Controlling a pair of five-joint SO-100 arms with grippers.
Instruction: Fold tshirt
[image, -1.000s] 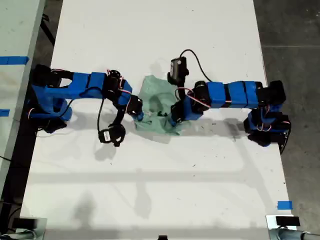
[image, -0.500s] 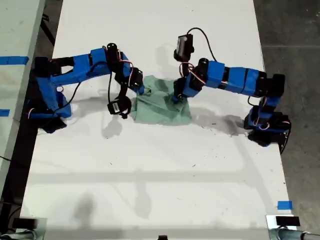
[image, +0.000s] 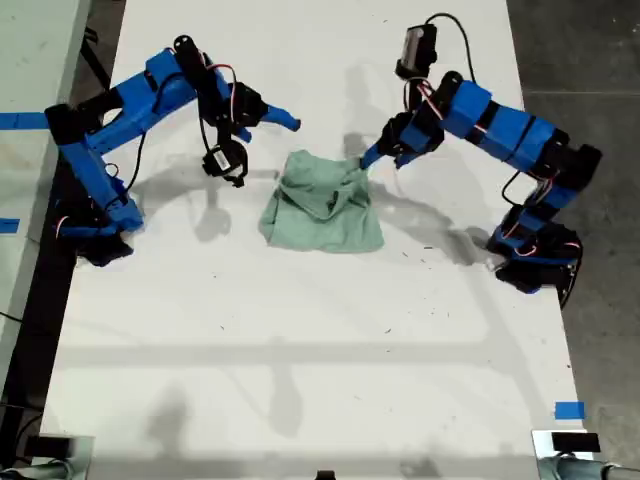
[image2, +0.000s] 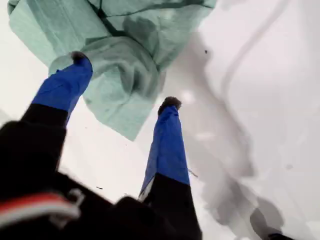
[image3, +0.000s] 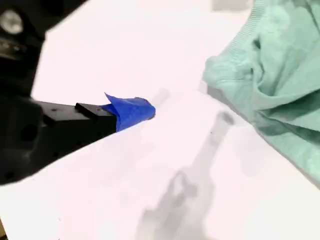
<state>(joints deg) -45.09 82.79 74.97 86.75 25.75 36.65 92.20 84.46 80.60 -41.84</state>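
Tshirt (image: 325, 215) lies bunched in a rough folded square on the white desk (image: 300, 350), a bit above the middle of the exterior view, between the two arms. It is wrinkled, with a raised fold along its upper edge in that view. My first end effector (image: 372, 158) is on the arm at the exterior view's left, held up near the shirt's upper left corner. In the first wrist view the end effector (image2: 124, 80) has its jaws spread wide with nothing clamped. One blue fingertip (image2: 75, 65) is over a curled fold of the tshirt (image2: 130, 30), the other over bare desk just beside the cloth edge. Cannot tell if the first tip touches the cloth. My second end effector (image: 285, 120) is on the arm at the exterior view's right, raised and pointing toward the shirt, clearly apart from it and holding nothing. The second wrist view shows only one blue-tipped finger (image3: 132, 111) over bare desk, with the tshirt (image3: 280, 75) off to one side, so I cannot tell how far it is open. A blue tape mark (image: 568, 410) sits near the desk's lower right corner in the exterior view.
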